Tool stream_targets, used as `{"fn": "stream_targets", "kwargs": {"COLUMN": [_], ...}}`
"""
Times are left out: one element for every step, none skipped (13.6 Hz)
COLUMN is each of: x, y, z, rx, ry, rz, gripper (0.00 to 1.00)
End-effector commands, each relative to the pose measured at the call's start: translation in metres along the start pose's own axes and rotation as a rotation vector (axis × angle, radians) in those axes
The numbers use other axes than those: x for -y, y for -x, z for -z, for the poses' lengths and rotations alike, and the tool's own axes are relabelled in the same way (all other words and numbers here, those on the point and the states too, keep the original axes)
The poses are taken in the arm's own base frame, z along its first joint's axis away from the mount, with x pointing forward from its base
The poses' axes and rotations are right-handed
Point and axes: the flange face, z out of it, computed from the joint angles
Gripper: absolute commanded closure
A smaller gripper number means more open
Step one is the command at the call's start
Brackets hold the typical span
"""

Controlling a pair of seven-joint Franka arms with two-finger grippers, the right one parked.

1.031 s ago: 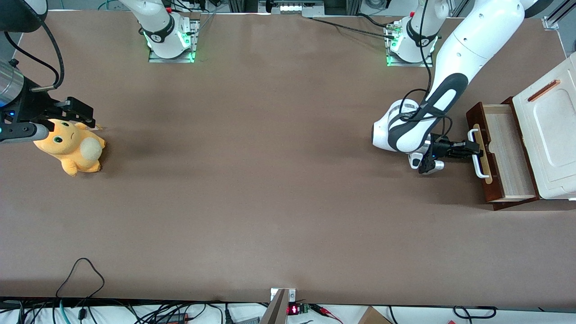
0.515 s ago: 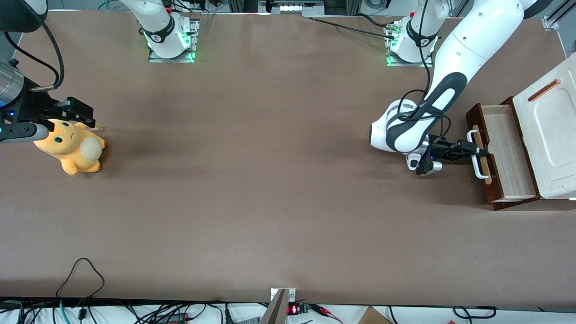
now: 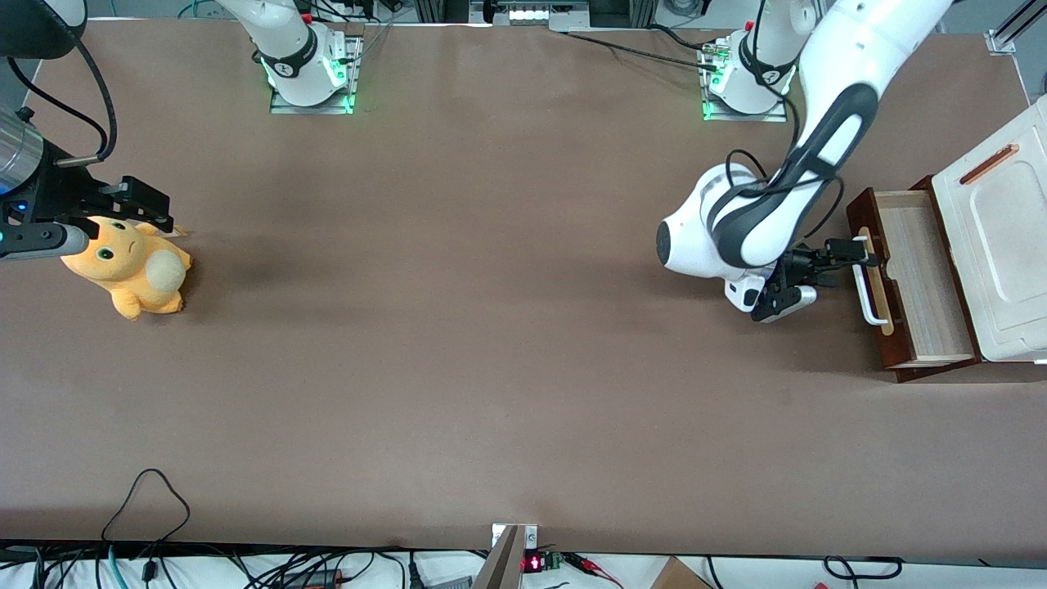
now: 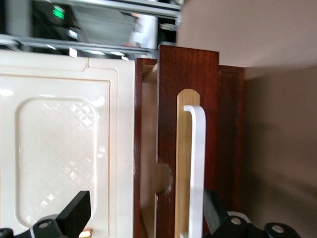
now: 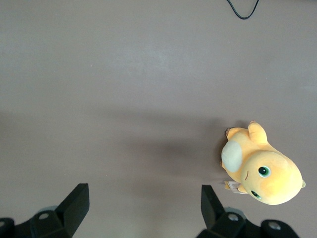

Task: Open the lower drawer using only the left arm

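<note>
On the brown table point(image 3: 458, 343), the lower drawer point(image 3: 916, 282) sits pulled out at the working arm's end, and the gripper point(image 3: 851, 252) hangs by its white handle point(image 3: 869, 282) with jaws open, so it should back off straight without bumping it.

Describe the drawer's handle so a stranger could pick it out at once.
At the working arm's end of the brown table stands a cream cabinet; its dark reddish-brown wooden drawer is pulled out. The white bar handle sits on a pale strip, unlike the copper-coloured one above. The open black gripper flanks it.
</note>
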Motion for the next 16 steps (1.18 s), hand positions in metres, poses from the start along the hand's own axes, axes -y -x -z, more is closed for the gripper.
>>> {"fn": "stream_targets", "kwargs": {"x": [0.057, 0.081, 0.104, 0.131, 0.157, 0.183, 0.203, 0.223, 0.242, 0.258, 0.273, 0.284, 0.296, 0.312, 0.326, 0.336], "y": [-0.011, -0.020, -0.028, -0.036, -0.043, -0.048, -0.051, -0.053, -0.054, -0.055, -0.053, -0.053, -0.051, -0.050, -0.050, -0.047], "z": [0.030, 0.040, 0.046, 0.048, 0.048, 0.044, 0.038, 0.034, 0.030, 0.023, 0.011, -0.005, -0.022, -0.035, -0.043, -0.047], "rx": [0.061, 0.093, 0.118, 0.144, 0.166, 0.190, 0.209, 0.222, 0.230, 0.243, 0.270, 0.302, 0.324, 0.304, 0.248, 0.195], "ry": [0.177, 0.259, 0.328, 0.401, 0.482, 0.560, 0.629, 0.705, 0.771, 0.840, 0.920, 1.017, 1.105, 1.156, 1.189, 1.215], "rz": [-0.048, -0.074, -0.097, -0.114, -0.133, -0.138, -0.141, -0.141, -0.139, -0.134, -0.127, -0.120, -0.107, -0.086, -0.078, -0.082], "gripper": [0.00, 0.00, 0.00, 0.00, 0.00, 0.00, 0.00, 0.00, 0.00, 0.00, 0.00, 0.00, 0.00, 0.00, 0.00, 0.00]}}
